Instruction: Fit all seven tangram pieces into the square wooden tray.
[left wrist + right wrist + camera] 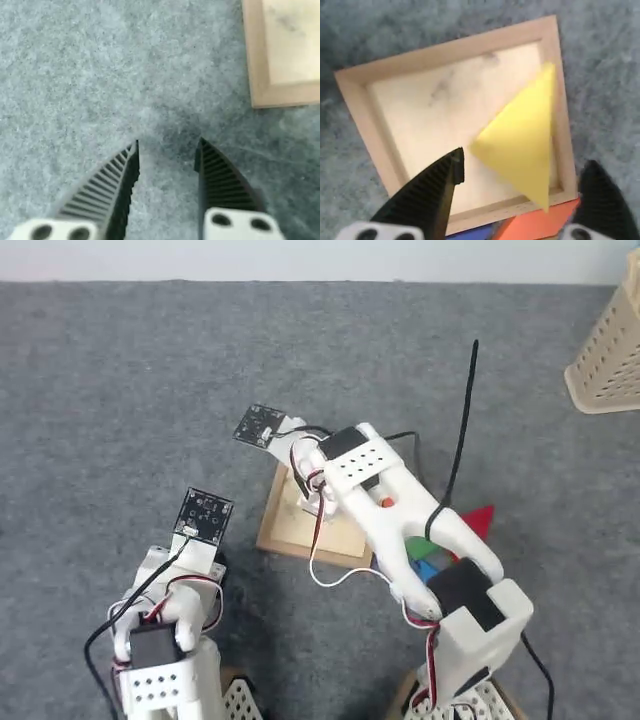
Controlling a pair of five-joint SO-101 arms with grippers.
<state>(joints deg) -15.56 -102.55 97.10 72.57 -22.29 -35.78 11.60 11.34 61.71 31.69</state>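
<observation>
1. Left tool [168,146] is hanging open and empty over the grey worktop [75,75], near a tray [255,60] corner.
2. Tray is holding one piece, a yellow triangle [520,145], lying along one wall.
3. Right tool [522,162] is hovering over it, jaws wide apart, gripping nothing.
4. Red piece [481,521], green piece [419,545] and blue piece [425,571] are waiting beside the tray. Task is looking barely started, with six likely left.
</observation>
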